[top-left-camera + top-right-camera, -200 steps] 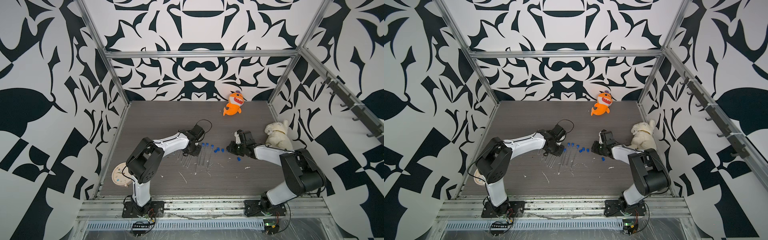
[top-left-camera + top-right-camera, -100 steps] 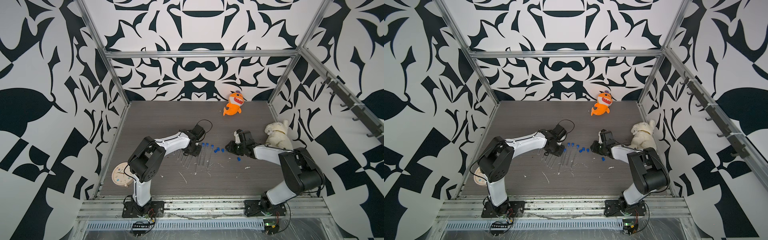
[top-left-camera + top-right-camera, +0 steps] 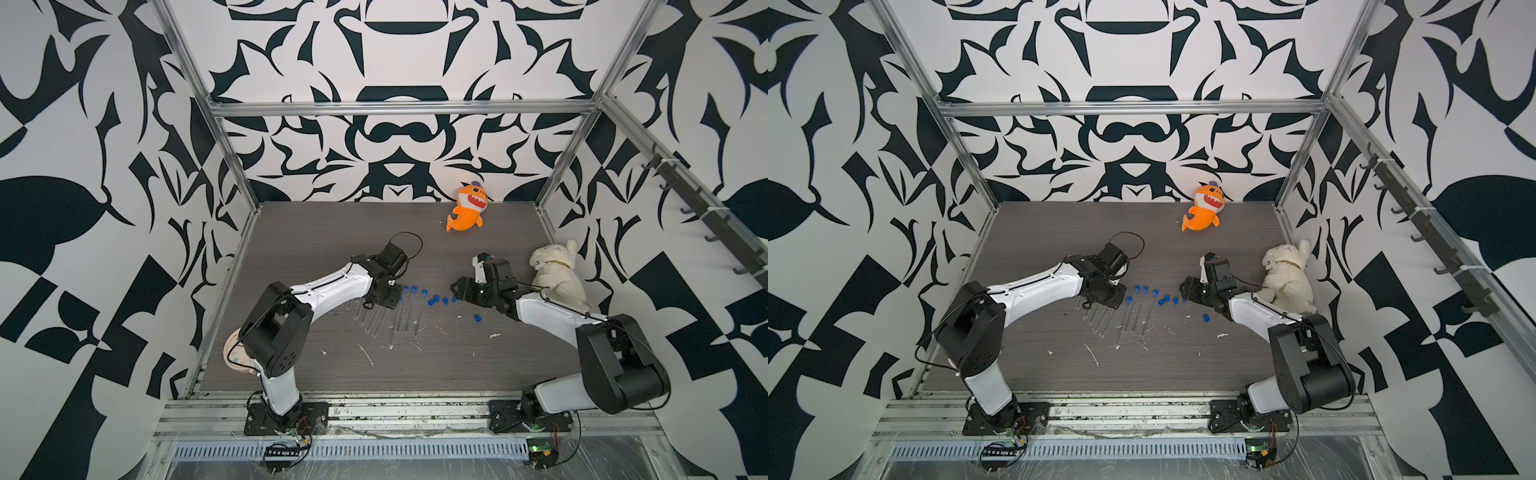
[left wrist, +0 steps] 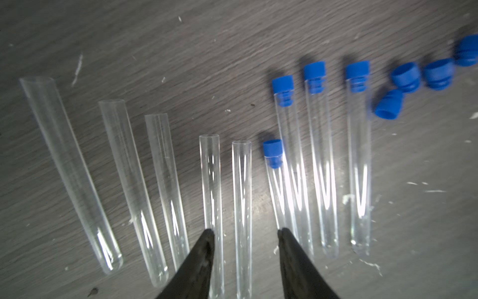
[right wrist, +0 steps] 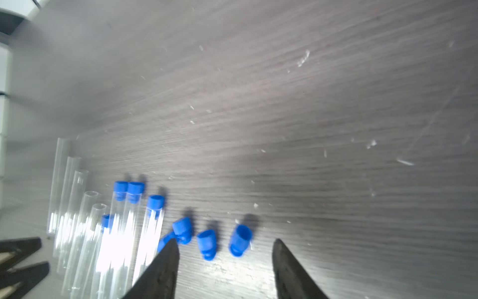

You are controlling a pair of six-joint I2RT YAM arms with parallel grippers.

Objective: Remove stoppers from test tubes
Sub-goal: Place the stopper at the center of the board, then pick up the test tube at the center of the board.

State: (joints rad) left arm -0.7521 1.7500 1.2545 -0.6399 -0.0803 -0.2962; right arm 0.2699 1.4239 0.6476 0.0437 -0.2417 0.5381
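Note:
Several clear test tubes lie side by side on the grey table. Several of them are open-mouthed; the others carry blue stoppers. My left gripper is open and hangs low over the row, with an unstoppered tube lying loose between its fingers. Loose stoppers lie on the table just ahead of my right gripper, which is open and empty. In both top views the left gripper and the right gripper face each other across the stoppers.
One stray stopper lies nearer the front, under the right arm. An orange plush shark sits at the back wall and a white plush animal by the right wall. A round beige dish sits at the left edge. White flecks dot the table.
Both grippers have stayed open. The arms have hardly moved.

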